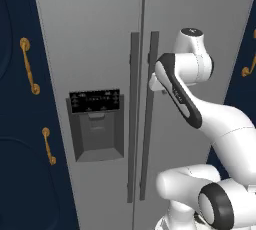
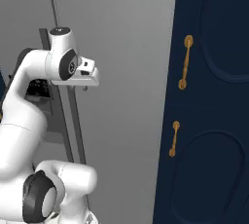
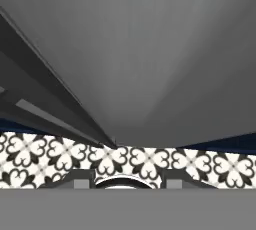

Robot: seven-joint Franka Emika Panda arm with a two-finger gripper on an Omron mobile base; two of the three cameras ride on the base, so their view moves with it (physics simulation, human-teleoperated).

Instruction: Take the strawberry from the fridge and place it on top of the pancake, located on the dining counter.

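Navy cabinet with gold handles at far left. Fridge shut, dispenser panel on left door (strawberry presumably behind doors). Bar handles at centre seam. Gripper close to right handle, possibly touching; finger gap hidden, grip unclear.

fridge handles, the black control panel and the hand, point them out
fridge handles (image 1: pixel 134 114), left base view, middle of the left bar
black control panel (image 1: pixel 95 101), left base view, centre of the display
hand (image 2: pixel 85 88), right base view, dark tip hanging under the white hand
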